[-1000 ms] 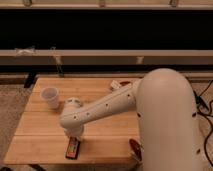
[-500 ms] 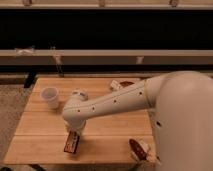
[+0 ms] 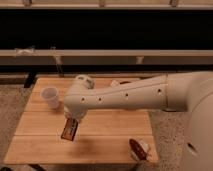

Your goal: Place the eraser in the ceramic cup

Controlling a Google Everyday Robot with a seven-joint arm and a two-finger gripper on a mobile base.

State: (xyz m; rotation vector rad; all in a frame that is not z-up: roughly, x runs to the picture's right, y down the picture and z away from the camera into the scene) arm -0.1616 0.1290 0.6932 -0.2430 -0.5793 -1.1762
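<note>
The gripper (image 3: 73, 119) hung near the ceramic cup (image 3: 50, 96), holding the tilted eraser (image 3: 70, 129); its grip was closed. The eraser remained outside the cup, so transfer and release were left

Pale wooden table (image 3: 110, 135); small white ceramic cup (image 3: 50, 97) far left; dark flat eraser (image 3: 70, 129) with reddish-orange markings, under the gripper (image 3: 72, 119) of the white arm (image 3: 120, 97), near left.

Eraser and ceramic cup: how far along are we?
Done: the pincer looks closed on the eraser, held tilted under the wrist near the front left of the table. In hand: the carry; the eraser is apart from the ceramic cup, which stands upright further back and left. Left: bring it over the cup and release.
</note>
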